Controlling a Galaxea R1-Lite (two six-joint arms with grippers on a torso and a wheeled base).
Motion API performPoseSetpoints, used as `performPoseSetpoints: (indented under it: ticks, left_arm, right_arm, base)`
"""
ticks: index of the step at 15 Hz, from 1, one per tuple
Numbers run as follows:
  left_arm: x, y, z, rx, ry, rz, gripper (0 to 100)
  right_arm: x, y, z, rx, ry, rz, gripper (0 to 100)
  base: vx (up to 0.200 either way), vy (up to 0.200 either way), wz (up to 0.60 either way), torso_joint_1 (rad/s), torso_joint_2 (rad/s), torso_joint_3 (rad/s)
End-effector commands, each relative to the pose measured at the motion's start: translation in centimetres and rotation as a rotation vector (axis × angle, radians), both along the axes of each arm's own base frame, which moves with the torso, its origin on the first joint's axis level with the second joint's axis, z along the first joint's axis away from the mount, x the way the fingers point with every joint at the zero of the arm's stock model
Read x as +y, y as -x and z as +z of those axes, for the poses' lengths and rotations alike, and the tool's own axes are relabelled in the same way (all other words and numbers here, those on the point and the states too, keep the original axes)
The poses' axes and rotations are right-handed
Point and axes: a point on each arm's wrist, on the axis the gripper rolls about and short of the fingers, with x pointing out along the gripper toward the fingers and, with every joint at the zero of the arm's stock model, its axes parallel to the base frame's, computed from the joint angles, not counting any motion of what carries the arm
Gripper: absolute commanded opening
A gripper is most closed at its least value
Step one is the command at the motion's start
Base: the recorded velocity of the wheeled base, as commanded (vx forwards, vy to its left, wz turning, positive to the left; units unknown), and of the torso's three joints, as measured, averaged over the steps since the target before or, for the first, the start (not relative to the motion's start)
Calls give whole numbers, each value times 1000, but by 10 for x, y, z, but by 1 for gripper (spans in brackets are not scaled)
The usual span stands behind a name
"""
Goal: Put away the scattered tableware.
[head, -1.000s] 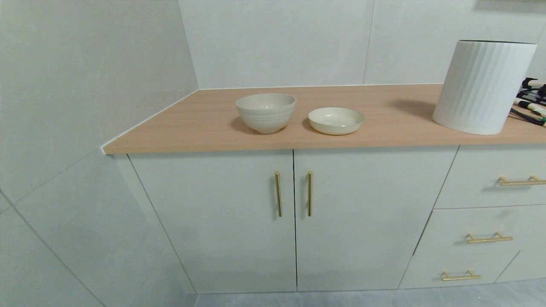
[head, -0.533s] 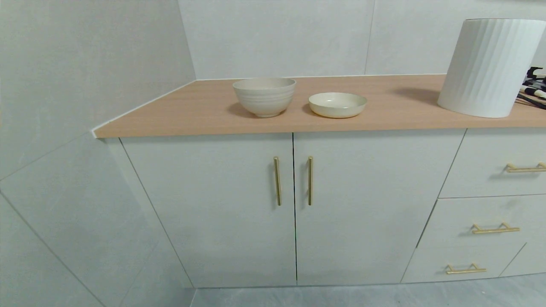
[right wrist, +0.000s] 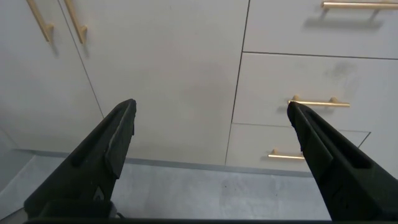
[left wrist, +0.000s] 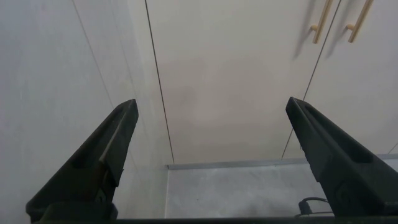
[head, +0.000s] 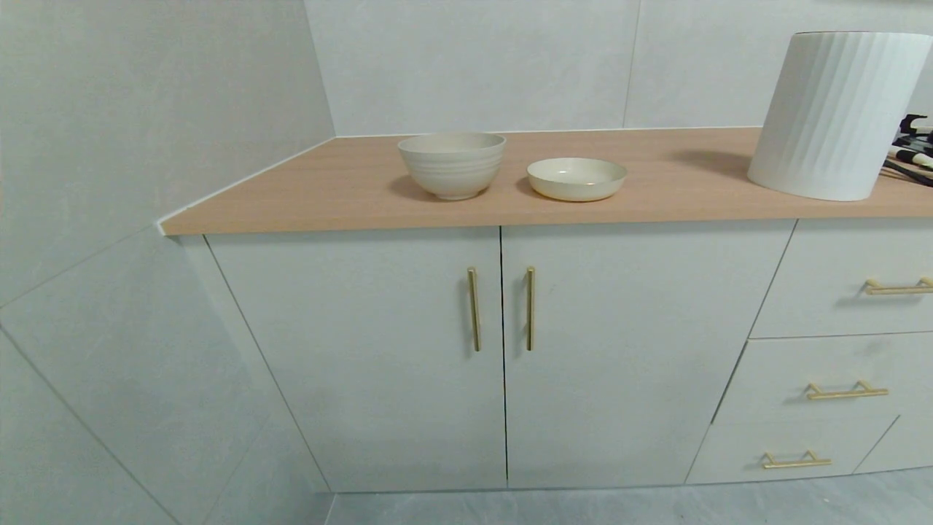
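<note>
Bowl [head: 452, 164], ribbed, beige, beside shallow cream dish [head: 576, 179] on counter [head: 328, 193]; left pincer [left wrist: 210, 102], right pincer [right wrist: 210, 104] agape.

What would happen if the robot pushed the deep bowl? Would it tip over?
Probably not. The deep bowl sits upright on a narrow foot but is wide, so it would likely slide across the smooth countertop. It looks stiff and possibly breakable, so it may chip if dropped.
</note>
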Motion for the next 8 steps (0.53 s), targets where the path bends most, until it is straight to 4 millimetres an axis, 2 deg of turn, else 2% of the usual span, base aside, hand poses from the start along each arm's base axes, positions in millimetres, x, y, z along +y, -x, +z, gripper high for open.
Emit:
performPoseSetpoints:
  ticks: [1, 2, 3, 4, 8]
  left_arm:
    - [0, 0, 0, 0, 0, 0, 100]
    - [0, 0, 0, 0, 0, 0, 100]
    - [0, 0, 0, 0, 0, 0, 100]
    - [0, 0, 0, 0, -2, 0, 100]
    - [0, 0, 0, 0, -2, 0, 100]
  right_arm:
    - [0, 0, 0, 0, 4, 0, 100]
    - [0, 0, 2, -8, 9, 2, 100]
    - [0, 4, 16, -67, 0, 17, 100]
    - [2, 11, 42, -125, -28, 79, 100]
    - [6, -14, 59, 68, -41, 294, 100]
  base:
    - [0, 0, 0, 0, 0, 0]
    - [0, 0, 0, 0, 0, 0]
    - [0, 0, 0, 0, 0, 0]
    - [0, 0, 0, 0, 0, 0]
    - [0, 0, 0, 0, 0, 0]
